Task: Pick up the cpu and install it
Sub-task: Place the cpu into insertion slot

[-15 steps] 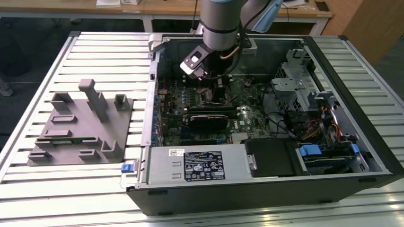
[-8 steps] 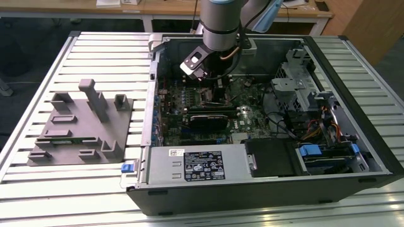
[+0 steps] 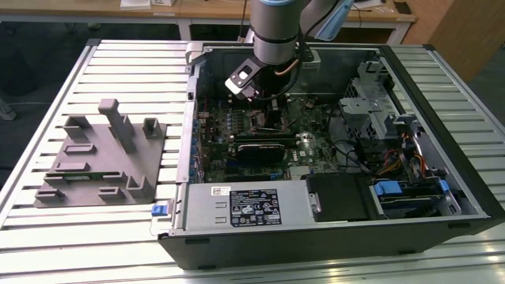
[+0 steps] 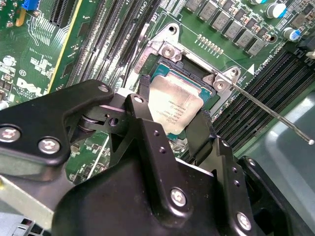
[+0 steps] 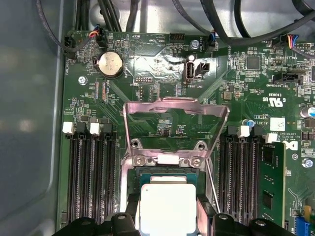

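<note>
Reaching into the computer case (image 3: 316,251) on the slatted table (image 3: 118,59), wooden desks (image 3: 213,9) behind it, my gripper (image 3: 270,115) hangs over the motherboard (image 3: 219,124). In the second wrist view my fingers (image 4: 199,130) clamp the cpu (image 4: 174,105) at the case's socket (image 4: 170,51). In the first wrist view the socket's lid (image 5: 174,105) stands raised.

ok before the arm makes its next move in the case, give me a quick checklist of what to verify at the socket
1. The load plate is swung up off the socket: ok.
2. The lever is unlatched and stands off to the side: ok.
3. The gripper is shut on the cpu, with its fingers on two opposite edges: ok.
4. The cpu edges run parallel to the socket frame: ok, as far as the first wrist view shows.
5. The cpu lies flat and fully down in the socket: cannot tell.
</note>
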